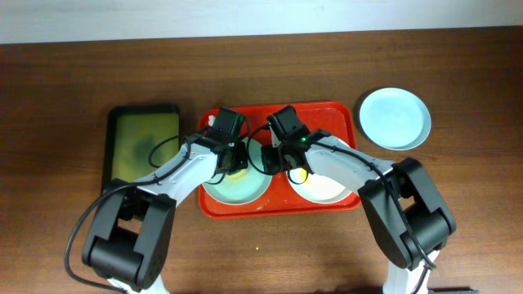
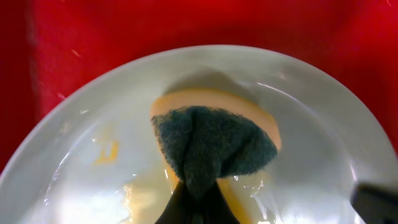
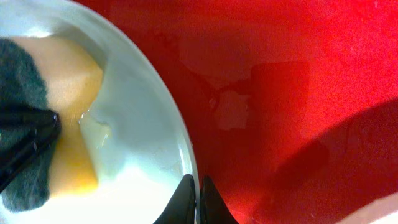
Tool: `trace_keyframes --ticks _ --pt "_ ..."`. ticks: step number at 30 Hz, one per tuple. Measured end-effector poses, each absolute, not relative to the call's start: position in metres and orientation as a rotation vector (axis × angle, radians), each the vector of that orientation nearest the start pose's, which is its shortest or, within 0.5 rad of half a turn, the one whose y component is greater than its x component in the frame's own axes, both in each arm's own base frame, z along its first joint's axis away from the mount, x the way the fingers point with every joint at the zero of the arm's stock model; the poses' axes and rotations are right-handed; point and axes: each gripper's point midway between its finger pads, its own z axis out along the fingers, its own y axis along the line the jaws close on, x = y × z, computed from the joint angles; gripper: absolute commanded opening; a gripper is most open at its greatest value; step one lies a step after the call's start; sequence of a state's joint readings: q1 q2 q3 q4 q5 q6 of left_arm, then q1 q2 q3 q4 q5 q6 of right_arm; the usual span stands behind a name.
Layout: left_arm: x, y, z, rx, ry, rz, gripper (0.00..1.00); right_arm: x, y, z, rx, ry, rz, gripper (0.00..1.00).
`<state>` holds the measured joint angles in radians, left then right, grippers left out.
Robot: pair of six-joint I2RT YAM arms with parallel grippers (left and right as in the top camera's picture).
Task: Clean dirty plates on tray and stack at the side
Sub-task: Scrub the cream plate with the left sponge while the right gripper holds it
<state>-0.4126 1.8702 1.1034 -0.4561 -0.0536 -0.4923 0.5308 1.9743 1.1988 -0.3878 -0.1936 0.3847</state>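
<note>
Both grippers at the pale green plate (image 2: 323, 124); sponge (image 2: 211, 146) held down on it.

Left gripper (image 2: 194, 202): jaws closed tight on the sponge, dark scouring face toward the wrist camera, yellow foam behind it pressed to the plate's bowl; yellow smears (image 2: 109, 149) on the plate just left of the sponge; right gripper (image 3: 194, 198): fingers pinched together on the same plate's rim at its right edge, one finger over the plate, the other over the red tray (image 3: 298, 93); the plate lies in the tray's left half; white plate (image 1: 327, 189) in the right half, just beside it, partly under the right arm; pale blue plate (image 1: 395, 118) off the tray, on the table (image 1: 65, 82) to the right; olive-green tray (image 1: 145, 145) just left of the red one.
</note>
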Motion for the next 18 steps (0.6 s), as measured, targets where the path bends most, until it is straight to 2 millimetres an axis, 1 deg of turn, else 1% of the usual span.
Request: trace_keyframes --ticks 3,4,8,10,13,15,16,18 --pt "0.376 -0.141 0.007 -0.139 2.779 -0.03 0.0 0.361 0.25 0.005 -0.261 2.806 0.503 0.04" --pt "0.377 -0.135 0.008 -0.146 2.771 0.021 0.0 0.361 0.25 0.005 -0.26 2.806 0.502 0.04" --pt "0.373 -0.098 0.01 -0.179 2.746 0.285 0.0 0.361 0.25 0.005 -0.26 2.805 0.503 0.04" --pt "0.371 -0.091 0.013 -0.179 2.74 0.337 0.0 0.361 0.25 0.005 -0.261 2.805 0.503 0.04" --pt "0.368 -0.087 0.022 -0.178 2.731 0.365 0.0 0.361 0.25 0.005 -0.26 2.805 0.503 0.04" --pt "0.368 -0.085 0.032 -0.19 2.715 0.353 0.0 0.361 0.25 0.005 -0.26 2.806 0.503 0.04" --pt "0.37 -0.083 0.04 -0.204 2.699 0.334 0.0 0.361 0.25 0.005 -0.26 2.805 0.503 0.04" --pt "0.372 -0.088 0.059 -0.23 2.679 0.217 0.0 0.361 0.25 0.005 -0.26 2.805 0.503 0.04"
